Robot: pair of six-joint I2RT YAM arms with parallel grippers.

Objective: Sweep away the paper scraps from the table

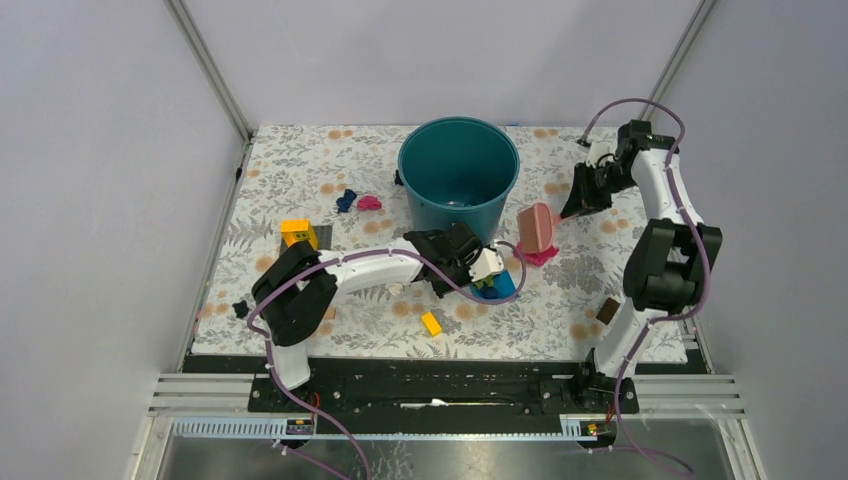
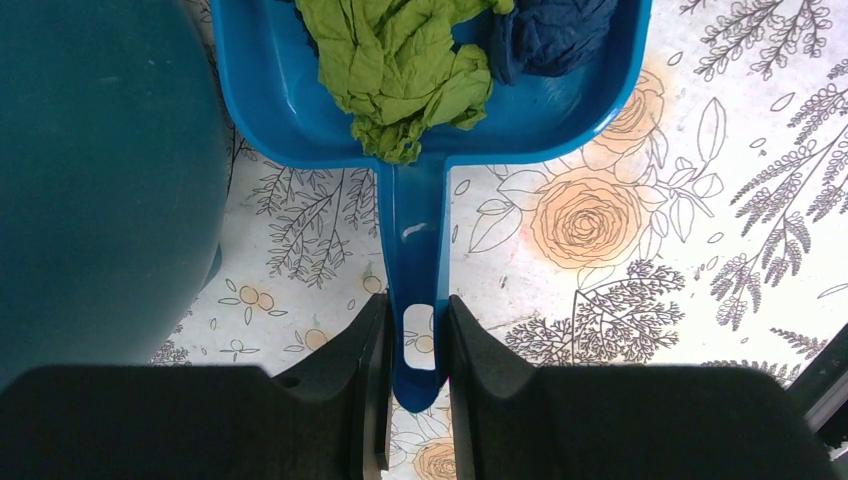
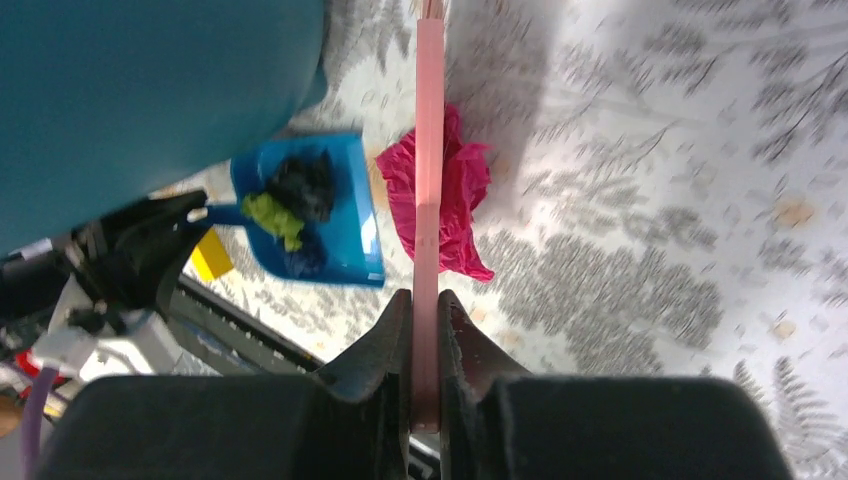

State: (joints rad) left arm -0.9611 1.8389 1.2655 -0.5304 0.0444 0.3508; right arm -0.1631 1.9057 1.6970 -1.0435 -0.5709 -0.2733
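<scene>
We've got the table with the teal bucket. Just in front of the bucket, our left gripper clamps the blue dustpan by its handle. To the bucket's right, our right gripper pinches the pink brush. Green and dark blue paper scraps lie in the pan, and a magenta scrap lies front-right of the bucket.

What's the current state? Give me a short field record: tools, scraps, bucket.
left end effector: shut on dustpan handle
right end effector: shut on brush handle
in dustpan: green scrap, dark blue scrap
by brush: pink scrap, on table, outside dustpan
bucket: upright, beside dustpan
left of bucket: blue wad, pink wad
</scene>
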